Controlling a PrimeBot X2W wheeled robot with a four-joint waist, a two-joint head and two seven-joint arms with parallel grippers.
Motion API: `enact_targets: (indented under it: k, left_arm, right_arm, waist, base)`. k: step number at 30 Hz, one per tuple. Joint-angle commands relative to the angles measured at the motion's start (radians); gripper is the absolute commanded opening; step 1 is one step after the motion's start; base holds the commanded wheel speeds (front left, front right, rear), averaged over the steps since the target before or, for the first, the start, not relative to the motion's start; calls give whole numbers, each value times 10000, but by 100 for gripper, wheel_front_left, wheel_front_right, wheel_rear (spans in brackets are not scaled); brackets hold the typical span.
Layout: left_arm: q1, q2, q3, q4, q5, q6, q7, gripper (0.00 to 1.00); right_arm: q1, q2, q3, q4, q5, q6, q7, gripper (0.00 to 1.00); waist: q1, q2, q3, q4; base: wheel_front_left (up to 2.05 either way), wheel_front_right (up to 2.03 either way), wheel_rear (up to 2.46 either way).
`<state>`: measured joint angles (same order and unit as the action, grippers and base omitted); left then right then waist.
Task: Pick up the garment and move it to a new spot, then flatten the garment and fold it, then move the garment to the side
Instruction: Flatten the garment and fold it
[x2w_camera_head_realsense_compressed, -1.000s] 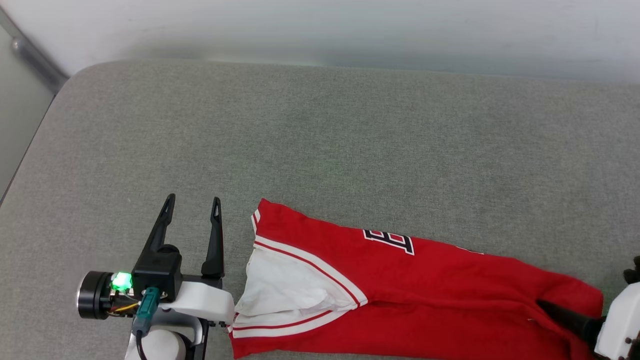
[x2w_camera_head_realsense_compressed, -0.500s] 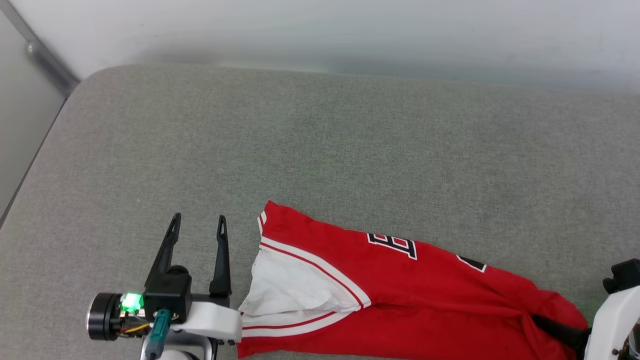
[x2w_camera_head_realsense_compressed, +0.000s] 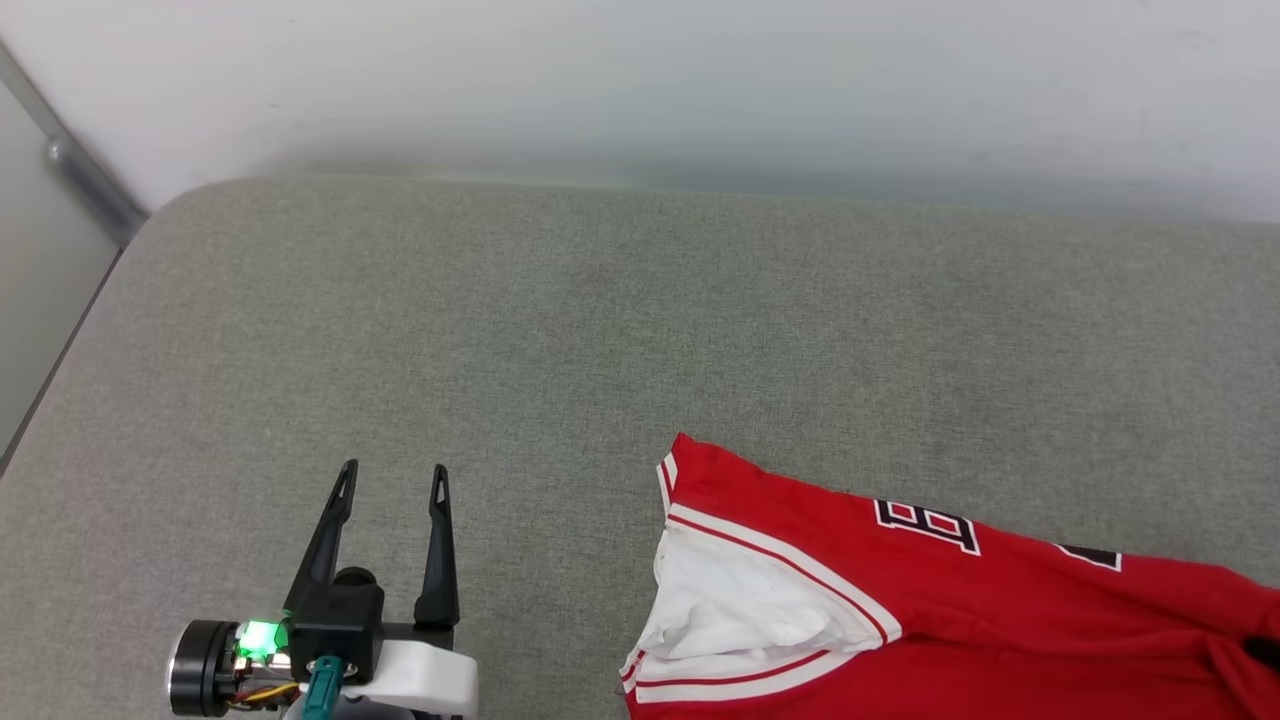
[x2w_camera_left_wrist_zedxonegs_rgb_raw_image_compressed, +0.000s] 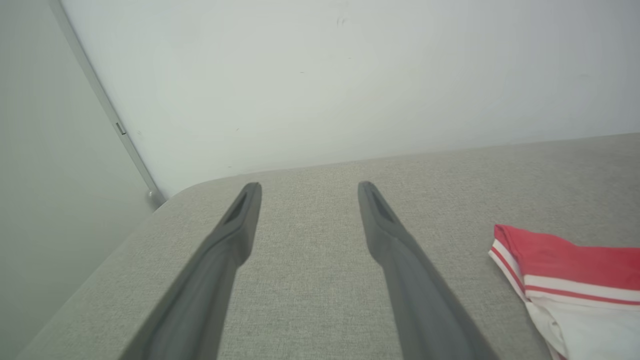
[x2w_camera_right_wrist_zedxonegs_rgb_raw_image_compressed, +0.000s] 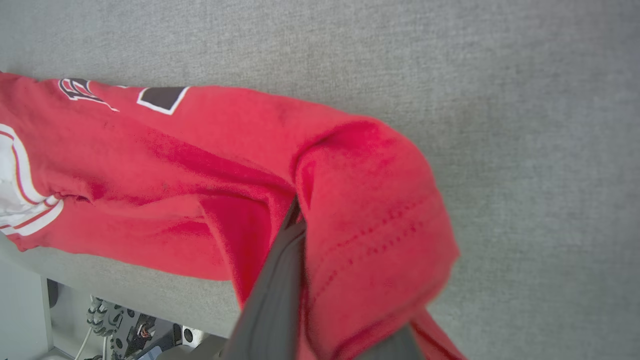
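tool on the right (x2w_camera_right_wrist_zedxonegs_rgb_raw_image_compressed: 300, 215) clamped on a bunched red fold at one end of the garment (x2w_camera_head_realsense_compressed: 1000, 620), cloth draped over its dark fingers (x2w_camera_right_wrist_zedxonegs_rgb_raw_image_compressed: 270, 300). tool on the left (x2w_camera_head_realsense_compressed: 393, 470) with fingers spread apart and nothing between them, over bare grey bench (x2w_camera_head_realsense_compressed: 600, 330) by the near edge, clear of the garment's white-sleeved end. garment stretched along the right part of the near edge, black lettering facing up.

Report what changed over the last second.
The right gripper closed on the garment and dragged it toward the robot's right, opening a wide gap to the left gripper. The head view itself also shifted. The left gripper stayed open and empty over the grey cushion; the garment still lies bunched lengthwise.
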<state>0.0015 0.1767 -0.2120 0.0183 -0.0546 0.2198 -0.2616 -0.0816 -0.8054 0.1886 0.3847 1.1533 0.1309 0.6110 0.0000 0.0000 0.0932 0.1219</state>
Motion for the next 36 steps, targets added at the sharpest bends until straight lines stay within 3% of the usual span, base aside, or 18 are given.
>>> enact_targets:
  k: [1,6,13,19,29,36]
  left_arm:
    - [150,-26,73,-25,42,-24,-47,100]
    - [325,-130,226,-44,139,-108,-47,100]
    - [282,-280,254,-16,267,-321,-45,100]
    - [145,-394,235,11,348,-435,-36,100]
    - [-258,-572,247,128,356,-628,-36,100]
    - [-442,-705,229,141,393,-702,-36,100]
  right_arm:
    - [122,17,6,-143,93,-4,117,0]
    - [379,77,70,-1544,478,-4,925,0]
    - [166,794,-56,-3651,1154,-2,1946,0]
    - [-695,1637,382,-4559,735,-2,2759,0]
    - [-2903,3309,1885,-3852,-831,-2,3274,0]
    - [-3790,3830,3348,-2341,-1961,-2,2912,0]
  waist:
    - [0,0,-59,-30]
    - [0,0,-221,-186]
    - [0,0,-237,-113]
    - [0,0,-46,184]
    - [0,0,400,608]
    - [0,0,703,785]
  base:
    - [0,0,0]
    - [0,0,0]
    - [0,0,0]
    - [0,0,0]
    - [0,0,0]
    - [0,0,0]
